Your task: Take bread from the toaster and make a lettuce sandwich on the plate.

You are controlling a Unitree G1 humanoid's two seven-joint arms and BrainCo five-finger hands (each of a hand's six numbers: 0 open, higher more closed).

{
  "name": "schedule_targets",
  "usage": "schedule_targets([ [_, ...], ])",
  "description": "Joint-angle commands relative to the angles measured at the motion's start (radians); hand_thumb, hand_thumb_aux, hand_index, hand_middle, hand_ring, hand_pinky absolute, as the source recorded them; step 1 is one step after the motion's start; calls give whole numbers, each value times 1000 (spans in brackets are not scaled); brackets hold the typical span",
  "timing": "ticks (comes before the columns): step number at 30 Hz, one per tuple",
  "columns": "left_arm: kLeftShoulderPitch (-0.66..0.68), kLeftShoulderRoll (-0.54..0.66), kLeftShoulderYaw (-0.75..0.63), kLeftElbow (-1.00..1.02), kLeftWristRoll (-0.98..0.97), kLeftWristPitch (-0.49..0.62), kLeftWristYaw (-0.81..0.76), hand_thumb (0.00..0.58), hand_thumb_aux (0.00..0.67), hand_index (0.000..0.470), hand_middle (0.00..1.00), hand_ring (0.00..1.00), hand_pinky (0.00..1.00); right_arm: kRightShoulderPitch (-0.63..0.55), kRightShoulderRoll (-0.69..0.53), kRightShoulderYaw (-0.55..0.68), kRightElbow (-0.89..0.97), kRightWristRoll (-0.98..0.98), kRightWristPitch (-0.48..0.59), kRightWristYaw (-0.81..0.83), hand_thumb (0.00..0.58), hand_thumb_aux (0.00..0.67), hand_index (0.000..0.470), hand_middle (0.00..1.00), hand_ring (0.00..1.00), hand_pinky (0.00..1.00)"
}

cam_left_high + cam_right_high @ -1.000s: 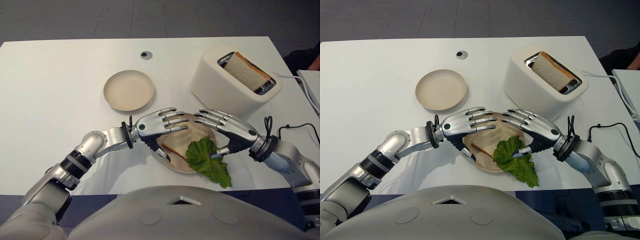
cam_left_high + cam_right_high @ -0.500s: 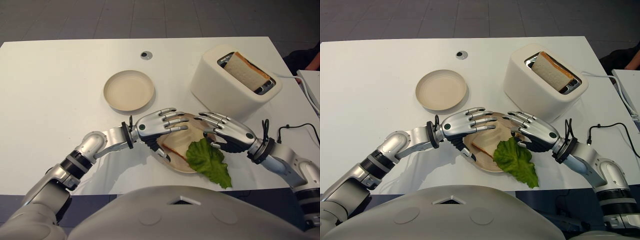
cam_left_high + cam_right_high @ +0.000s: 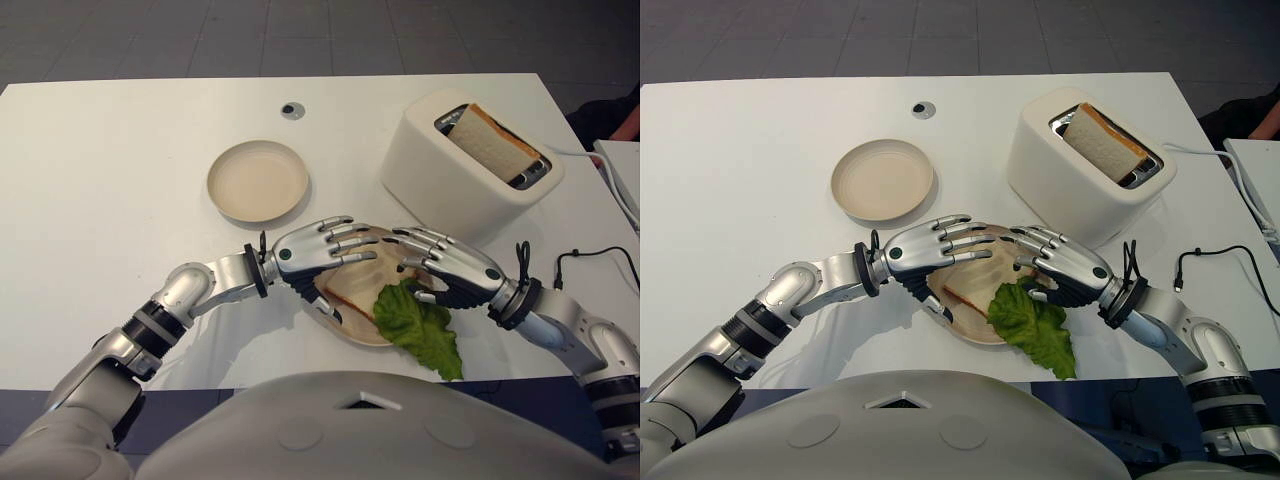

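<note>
A tan plate [image 3: 347, 331] sits near the table's front edge with a slice of bread [image 3: 355, 289] on it. A green lettuce leaf [image 3: 426, 327] lies over the bread's right side and hangs past the plate's rim. My right hand [image 3: 449, 271] is at the leaf's upper edge, its fingers curled down onto it and its thumb against it. My left hand [image 3: 314, 250] hovers over the plate's left side with fingers stretched flat and thumb by the rim. The white toaster [image 3: 437, 172] stands at the back right with a slice of bread [image 3: 497, 146] sticking up from its slot.
An empty round dish [image 3: 258, 180] lies left of the toaster. A small black disc [image 3: 292, 109] sits in the table's far middle. A black cable [image 3: 592, 255] runs along the right side, and the table's front edge is just below the plate.
My right hand was open above the lettuce, then came down and slightly left onto the leaf's upper edge. The leaf still lies over the bread. The left hand stayed put.
</note>
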Motion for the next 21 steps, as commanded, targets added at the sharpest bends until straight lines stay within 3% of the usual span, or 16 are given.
schedule_targets([
  [1, 1, 2, -2, 8, -3, -3, -10, 0, 0, 0, 0, 0, 0, 1, -23, 4, 23, 3, 13, 11, 0, 0, 0, 0, 0, 0],
  [9, 6, 5, -3, 7, 1, -3, -12, 0, 0, 0, 0, 0, 0, 9, -36, 28, 52, -43, 12, -7, 0, 0, 0, 0, 0, 0],
  [10, 6, 5, -4, 7, 2, -3, -13, 0, 0, 0, 0, 0, 0, 9, -37, 31, 52, -47, 10, -10, 420, 318, 223, 0, 0, 0],
  [11, 5, 4, -4, 7, 5, 1, -13, 0, 0, 0, 0, 0, 0, 9, -38, 33, 47, -48, 8, -11, 532, 478, 335, 0, 0, 0],
  [12, 4, 5, -2, 9, 7, 4, -12, 0, 0, 0, 0, 0, 0, 8, -38, 36, 43, -48, 6, -15, 576, 617, 433, 0, 0, 0],
  [13, 2, 5, -1, 10, 8, 6, -12, 0, 0, 0, 0, 0, 0, 7, -39, 38, 39, -49, 3, -19, 580, 670, 470, 0, 0, 0],
  [21, -11, 13, 3, 14, 0, 3, -15, 0, 0, 0, 0, 0, 0, 2, -28, 21, -12, -32, -13, -64, 580, 670, 470, 0, 0, 0],
])
